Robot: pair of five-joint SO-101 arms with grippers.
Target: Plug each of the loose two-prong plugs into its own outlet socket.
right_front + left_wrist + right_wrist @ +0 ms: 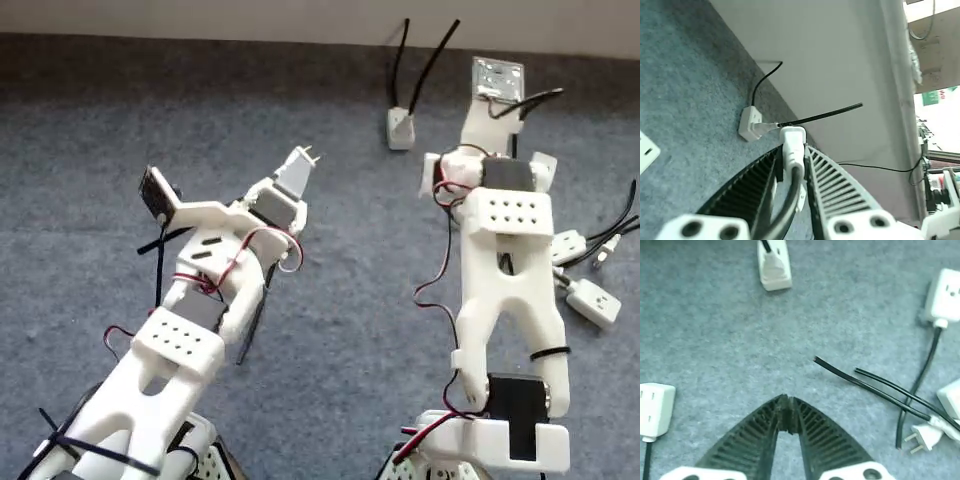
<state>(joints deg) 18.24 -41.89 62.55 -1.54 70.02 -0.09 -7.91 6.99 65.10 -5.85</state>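
Left end effector [792, 152] pinches a white two-prong plug [793, 137] at lower centre of its wrist view. Plug looks light, rigid and smooth, its stiff cord [794, 190] likely tugging; flat sides suit gripping. Right end effector [786, 400] is pressed together, empty.

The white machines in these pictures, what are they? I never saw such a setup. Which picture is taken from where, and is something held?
They are two small robot arms on a grey carpeted table. One picture looks down from above; the two others come from a camera on each wrist. The left gripper holds a white two-prong plug. The right gripper is shut and empty. White outlet sockets and a loose plug lie on the table.
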